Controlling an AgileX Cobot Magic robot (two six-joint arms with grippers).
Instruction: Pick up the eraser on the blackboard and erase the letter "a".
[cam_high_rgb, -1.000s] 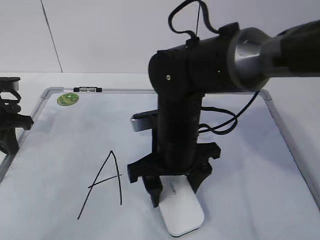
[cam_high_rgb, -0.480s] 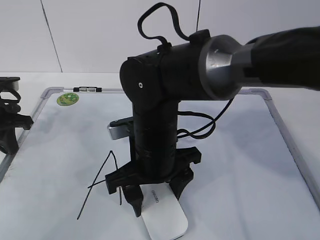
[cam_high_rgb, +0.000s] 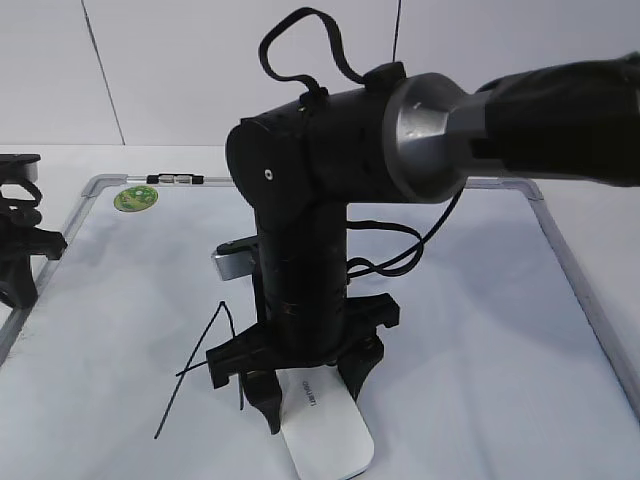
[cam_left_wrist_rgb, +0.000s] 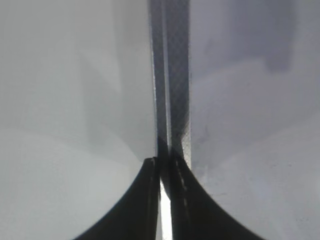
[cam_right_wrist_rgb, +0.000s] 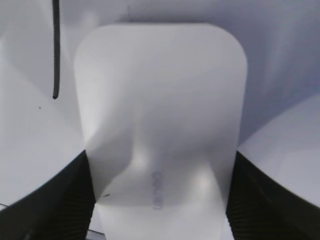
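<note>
The blackboard is a white dry-erase board with a grey frame, lying flat. My right gripper is shut on the white eraser and holds it on the board near the front edge. In the right wrist view the eraser fills the space between the jaws. The capital "A" is just left of the eraser, partly hidden by the arm; one black stroke shows in the right wrist view. The small letter "a" is not in view. My left gripper rests shut at the board's left edge.
A round green sticker sits at the board's far left corner, beside a small clip on the frame. The grey frame strip runs under the left gripper. The right arm's black wrist and cable hang over the board's middle.
My right arm has slid the eraser leftward across the board toward the capital "A", now just right of its right leg. The left gripper has not moved.
</note>
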